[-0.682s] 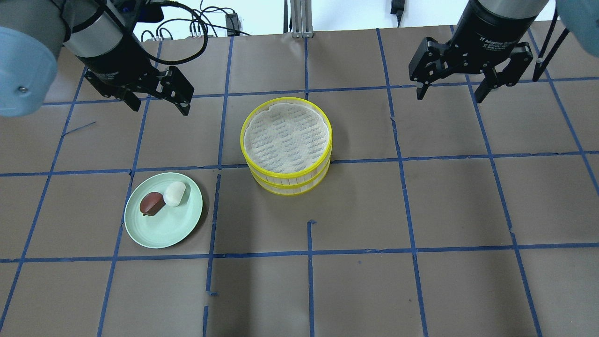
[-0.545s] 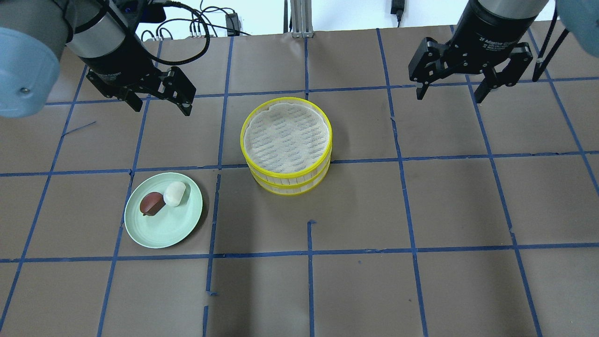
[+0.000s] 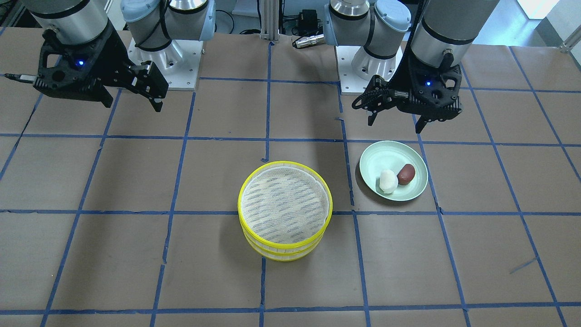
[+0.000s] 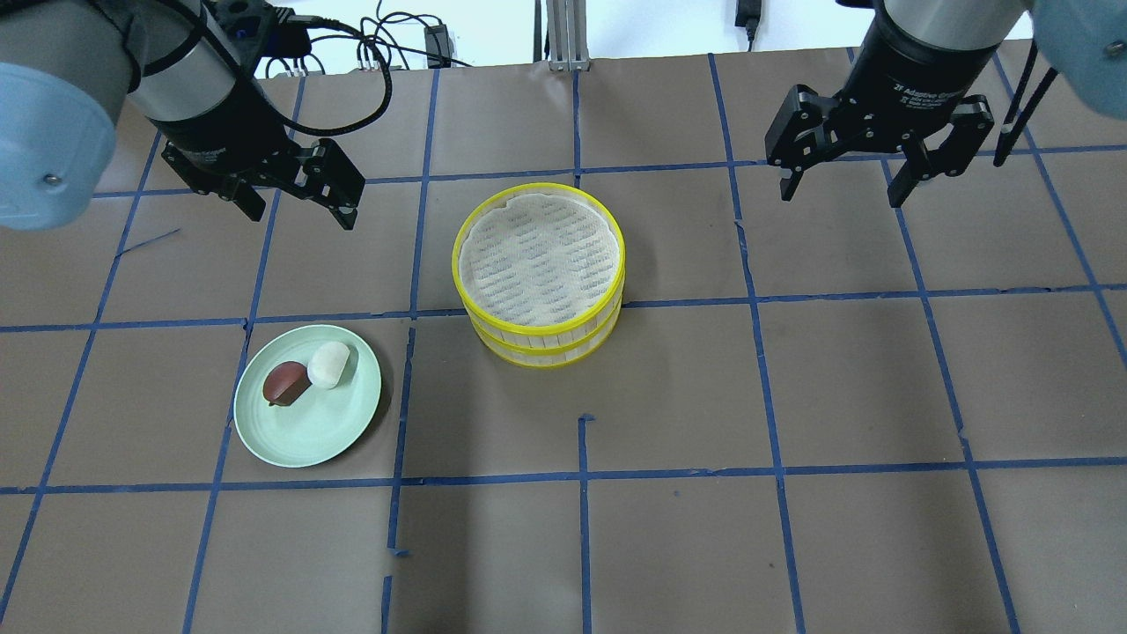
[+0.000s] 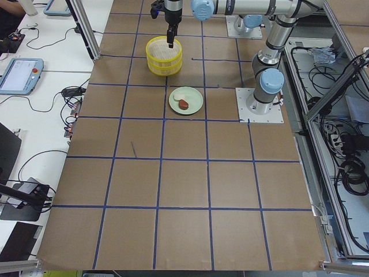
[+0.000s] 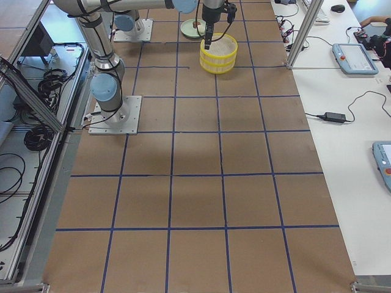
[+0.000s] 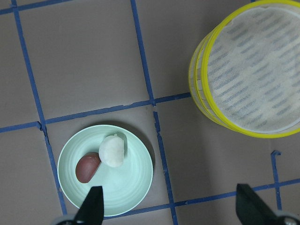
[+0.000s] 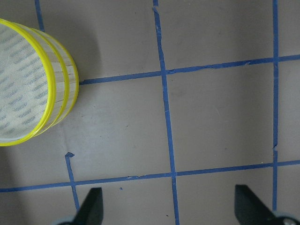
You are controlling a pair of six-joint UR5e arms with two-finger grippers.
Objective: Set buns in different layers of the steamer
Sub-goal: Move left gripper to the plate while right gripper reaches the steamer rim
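Both arms hang above the tabletop (image 4: 669, 396), one on each side of the steamer (image 4: 539, 187). The left fingers (image 4: 339, 189) are released and spread wide, grasping nothing. The right fingers (image 4: 790, 172) are also released, equally wide, and carry nothing. The steamer stands near the middle of the tabletop as a stack of two yellow-rimmed trays, one squarely on the other, with the whitish mesh of the top tray facing up. The white bun (image 4: 328, 364) and the reddish-brown bun (image 4: 285, 383) lie side by side on a pale green plate (image 4: 308, 436), touching or very nearly so. I read them as sitting off-centre on the plate, with the white one on the side towards the steamer. The plate rests on the tabletop on the robot's left of the steamer. It is near the steamer but clearly apart from it, and in the front-facing view it is a little closer to the arm bases. In the left wrist view the plate sits low in the frame, with one fingertip overlapping its rim in the picture and the steamer at upper right. In the right wrist view the steamer shows only at the left edge, and tabletop crossed by blue tape lines (image 4: 581, 475) fills the space between the fingertips. Both sets of fingers are well clear of plate, buns and steamer.
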